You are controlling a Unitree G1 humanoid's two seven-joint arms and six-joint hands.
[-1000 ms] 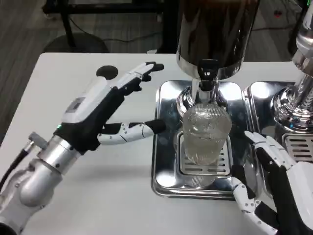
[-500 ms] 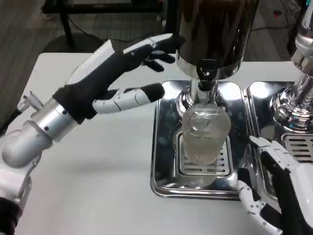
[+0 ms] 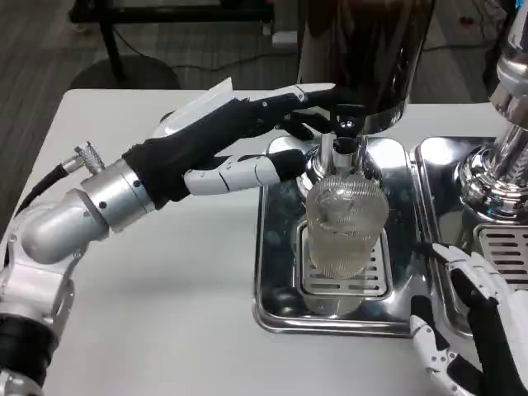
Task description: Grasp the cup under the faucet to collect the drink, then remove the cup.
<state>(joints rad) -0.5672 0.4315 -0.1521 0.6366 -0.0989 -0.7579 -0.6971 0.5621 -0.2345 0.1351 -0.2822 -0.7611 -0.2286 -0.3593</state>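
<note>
Nearest me, at the lower right, my right hand [image 3: 470, 330] rests low beside the steel drip tray [image 3: 276, 247], fingers spread apart and grasping nothing, close to the tray's right edge but apart from the cup; the white table [image 3: 165, 313] runs beneath my left forearm [image 3: 74, 223], which reaches in from the left; on the tray's slotted grate [image 3: 318, 280] stands the cup [image 3: 345, 227], upright, a clear ribbed glass with fine vertical lines down its wall and a rounded, cloudy top; I cannot tell whether any drink is in it; it sits directly below the faucet [image 3: 345, 148], whose spout hangs just above its rim; my left hand [image 3: 239, 136] is raised above the tray's left side, fingers stretched out toward the faucet, the upper fingertips [image 3: 326, 103] at or just beside its tap, the lower finger pointing at the dispenser's base; it grips nothing that I can see; behind rises the dark dispenser [image 3: 363, 49]; a second steel dispenser [image 3: 503, 165] stands at the far right.
</note>
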